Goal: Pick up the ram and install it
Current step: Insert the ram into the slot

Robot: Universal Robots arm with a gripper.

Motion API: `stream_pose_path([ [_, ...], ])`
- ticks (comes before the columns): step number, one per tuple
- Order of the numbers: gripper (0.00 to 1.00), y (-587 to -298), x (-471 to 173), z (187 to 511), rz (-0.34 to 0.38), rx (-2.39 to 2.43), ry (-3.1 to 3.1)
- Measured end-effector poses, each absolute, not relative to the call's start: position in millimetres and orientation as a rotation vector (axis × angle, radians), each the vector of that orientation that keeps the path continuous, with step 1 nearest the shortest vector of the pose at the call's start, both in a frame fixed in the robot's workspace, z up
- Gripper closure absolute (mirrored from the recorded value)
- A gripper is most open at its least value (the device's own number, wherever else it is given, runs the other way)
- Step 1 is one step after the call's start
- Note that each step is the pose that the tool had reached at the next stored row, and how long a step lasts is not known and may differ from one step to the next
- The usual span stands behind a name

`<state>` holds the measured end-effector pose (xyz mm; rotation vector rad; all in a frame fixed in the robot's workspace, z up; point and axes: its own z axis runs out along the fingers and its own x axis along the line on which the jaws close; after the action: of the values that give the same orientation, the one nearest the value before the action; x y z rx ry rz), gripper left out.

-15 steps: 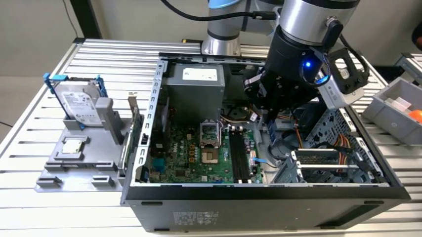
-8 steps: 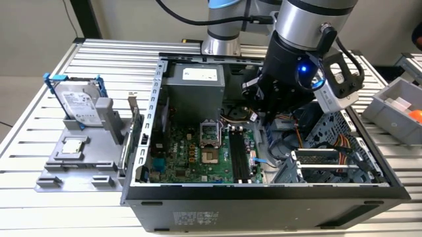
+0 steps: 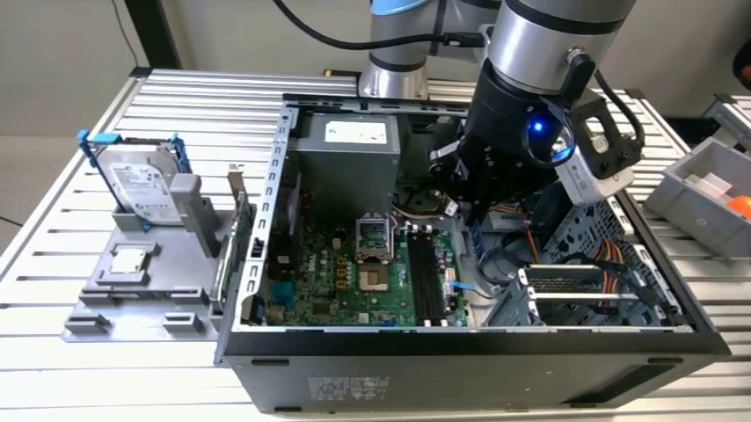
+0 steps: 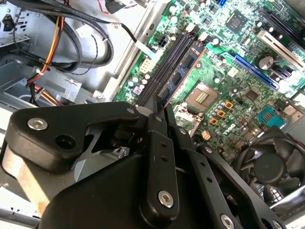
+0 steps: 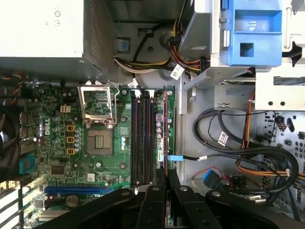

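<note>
Beside the empty black slots (image 5: pixel 142 138) on the motherboard (image 5: pixel 123 164), the ram (image 4: pixel 183 71), a thin dark stick with a bluish, chip-dotted face, is standing on edge. Inside the open case (image 3: pixel 470 343), the gripper (image 4: pixel 163 104) is clenching the ram's middle.

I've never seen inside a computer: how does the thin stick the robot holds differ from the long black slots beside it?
The memory stick has a bluish face with small chips; the black slots are plain dark plastic. The stick stands on edge, pinched by the end effector; the slots sit fixed on the green board, empty. Both are long, narrow and run parallel.
</note>
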<state>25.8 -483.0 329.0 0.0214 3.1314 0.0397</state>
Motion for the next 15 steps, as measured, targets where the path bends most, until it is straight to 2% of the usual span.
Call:
stream_pose_path([
  [15,1.00,-483.0,25.8,328.7,0.040,0.021,3.131],
])
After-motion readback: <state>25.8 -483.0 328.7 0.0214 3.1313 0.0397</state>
